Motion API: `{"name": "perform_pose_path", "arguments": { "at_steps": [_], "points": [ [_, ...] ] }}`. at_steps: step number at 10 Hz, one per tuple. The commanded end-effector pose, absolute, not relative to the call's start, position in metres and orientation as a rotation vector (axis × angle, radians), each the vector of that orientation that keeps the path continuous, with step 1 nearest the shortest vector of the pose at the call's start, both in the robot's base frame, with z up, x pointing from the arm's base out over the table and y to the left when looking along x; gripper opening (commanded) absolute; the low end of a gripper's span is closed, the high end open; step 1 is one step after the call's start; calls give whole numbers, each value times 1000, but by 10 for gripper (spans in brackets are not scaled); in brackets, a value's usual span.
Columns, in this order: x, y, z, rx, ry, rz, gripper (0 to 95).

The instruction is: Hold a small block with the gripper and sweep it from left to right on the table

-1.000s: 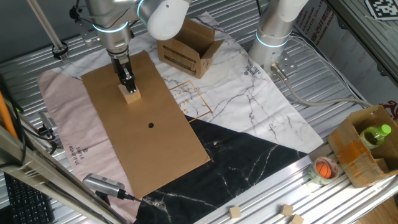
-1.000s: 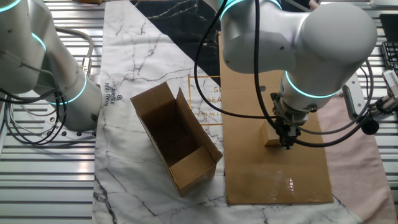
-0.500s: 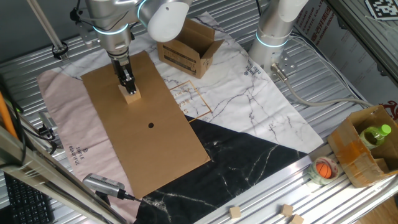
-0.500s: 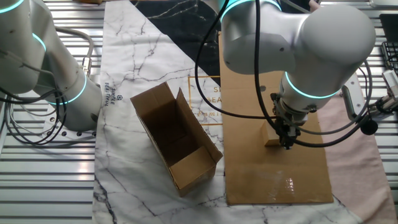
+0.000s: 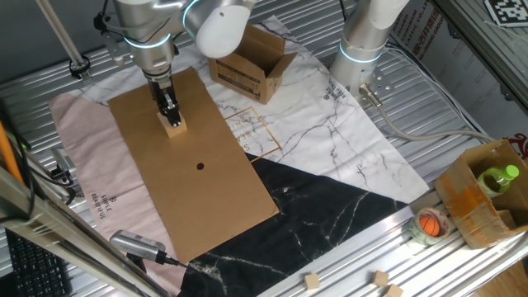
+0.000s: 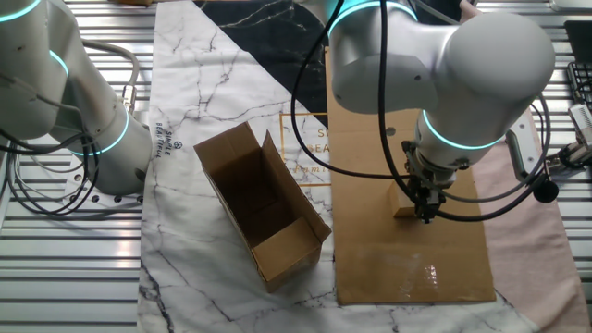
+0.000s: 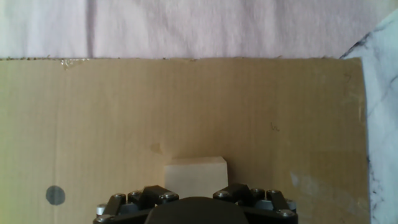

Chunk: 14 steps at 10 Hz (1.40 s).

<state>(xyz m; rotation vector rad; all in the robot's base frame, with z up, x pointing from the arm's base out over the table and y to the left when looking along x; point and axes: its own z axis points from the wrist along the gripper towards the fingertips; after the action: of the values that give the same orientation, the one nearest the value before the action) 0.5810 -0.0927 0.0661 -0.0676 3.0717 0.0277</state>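
The small block (image 5: pixel 174 126) is a tan wooden cube resting on the flat brown cardboard sheet (image 5: pixel 198 190) near its far left end. My black gripper (image 5: pixel 170 115) comes straight down on it, with the fingers closed on either side of the block. In the other fixed view the block (image 6: pixel 404 211) sits beside the gripper (image 6: pixel 426 211) on the cardboard. In the hand view the block (image 7: pixel 196 175) shows just ahead of the gripper (image 7: pixel 196 198); the fingertips are hidden by the gripper body.
An open brown cardboard box (image 5: pixel 247 64) lies on the marble cloth (image 5: pixel 330 140) to the right of the sheet. A second white arm column (image 5: pixel 367 37) stands at the back. A black dot (image 5: pixel 200 166) marks the sheet. Pink cloth (image 5: pixel 82 165) borders the left.
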Motion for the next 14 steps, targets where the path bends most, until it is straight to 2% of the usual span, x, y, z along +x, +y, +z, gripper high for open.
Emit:
{"name": "perform_pose_path", "arguments": {
  "at_steps": [1, 9, 10, 14],
  "points": [
    [581, -93, 65, -64, 3074, 28, 760],
    [581, -93, 57, -58, 3077, 23, 760],
    [581, -93, 56, -59, 3077, 22, 570],
    [580, -93, 54, -60, 3078, 23, 570]
  ]
}}
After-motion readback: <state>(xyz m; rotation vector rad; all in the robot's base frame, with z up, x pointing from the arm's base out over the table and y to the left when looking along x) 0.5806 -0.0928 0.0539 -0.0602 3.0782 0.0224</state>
